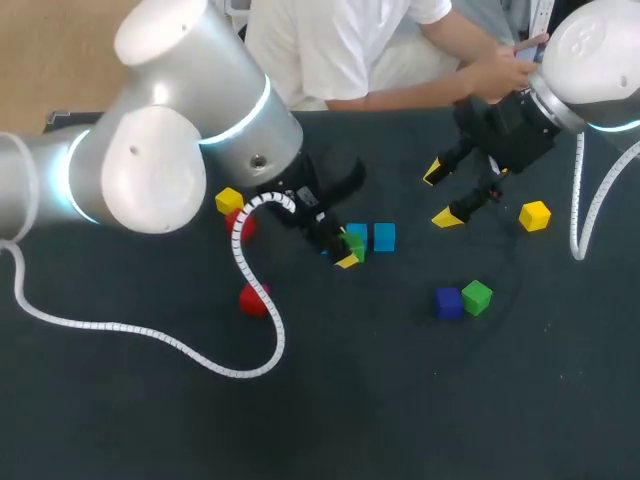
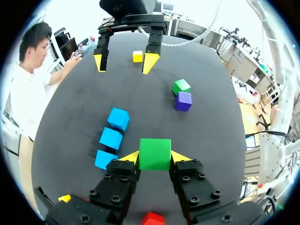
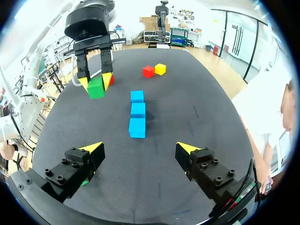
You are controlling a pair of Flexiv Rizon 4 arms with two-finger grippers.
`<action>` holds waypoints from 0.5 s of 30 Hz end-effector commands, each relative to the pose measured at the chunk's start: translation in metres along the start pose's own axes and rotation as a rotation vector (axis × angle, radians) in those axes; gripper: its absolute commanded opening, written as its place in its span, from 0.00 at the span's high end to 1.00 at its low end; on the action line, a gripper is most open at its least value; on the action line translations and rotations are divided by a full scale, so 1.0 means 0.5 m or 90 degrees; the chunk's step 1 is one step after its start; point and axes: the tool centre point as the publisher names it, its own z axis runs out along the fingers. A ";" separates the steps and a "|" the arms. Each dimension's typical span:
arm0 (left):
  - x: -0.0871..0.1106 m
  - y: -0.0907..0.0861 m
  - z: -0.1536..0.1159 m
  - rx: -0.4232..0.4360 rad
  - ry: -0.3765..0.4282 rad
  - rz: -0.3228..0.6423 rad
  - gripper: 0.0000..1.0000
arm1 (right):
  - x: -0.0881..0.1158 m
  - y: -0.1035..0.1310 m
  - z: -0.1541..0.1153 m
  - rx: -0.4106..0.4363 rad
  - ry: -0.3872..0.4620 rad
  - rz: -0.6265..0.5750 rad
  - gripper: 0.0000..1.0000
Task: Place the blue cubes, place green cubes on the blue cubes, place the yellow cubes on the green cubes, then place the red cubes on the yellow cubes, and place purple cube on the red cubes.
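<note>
Dark desk [image 1: 400,400] fills the head view; the left claw [image 1: 350,252] holds a green cube [image 1: 356,243] just beside the blue cubes [image 1: 383,237]. From the left wrist, the green cube [image 2: 154,153] is pinched from both sides, with the blue cubes [image 2: 111,138] lined up close beside it. From the right wrist, the right claw [image 3: 139,147] is wide open and empty, farther off.

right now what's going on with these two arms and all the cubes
The left gripper is shut on a green cube, holding it right beside a row of three blue cubes on the table. Nothing sits on the blue cubes yet. The right gripper is open and empty, facing the row from the other side. A second green cube lies against the purple cube, and a yellow cube and a red cube lie loose.
</note>
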 end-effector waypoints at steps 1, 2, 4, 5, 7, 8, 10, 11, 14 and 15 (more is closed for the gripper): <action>-0.003 0.016 0.009 -0.001 -0.007 0.001 1.00 | 0.000 0.002 -0.001 0.001 -0.001 0.000 0.00; -0.005 0.019 0.008 -0.002 -0.006 0.001 1.00 | 0.000 0.002 -0.001 0.001 -0.001 0.000 0.00; -0.007 0.026 0.008 -0.005 -0.005 0.002 1.00 | 0.000 0.002 -0.001 0.001 -0.001 0.000 0.00; -0.007 0.030 0.008 -0.005 -0.004 0.003 1.00 | 0.000 0.002 -0.001 0.001 -0.001 0.000 0.00; -0.007 0.038 0.009 -0.005 -0.002 0.004 1.00 | 0.000 0.002 -0.001 0.001 -0.001 0.000 0.00; -0.006 0.040 0.008 -0.003 -0.002 0.009 1.00 | 0.000 0.002 -0.001 0.001 -0.001 0.000 0.00; -0.009 0.049 0.007 -0.001 -0.006 0.023 1.00 | 0.000 0.002 -0.001 0.001 -0.001 0.000 0.00; -0.010 0.053 0.006 0.001 -0.011 0.031 1.00 | 0.000 0.002 -0.001 0.001 -0.001 0.000 0.00; -0.015 0.060 0.003 0.006 -0.008 0.042 1.00 | 0.000 0.002 -0.001 0.001 -0.001 0.000 0.00; -0.017 0.062 0.002 0.009 -0.007 0.049 1.00 | 0.000 0.002 -0.001 0.001 -0.001 0.000 0.00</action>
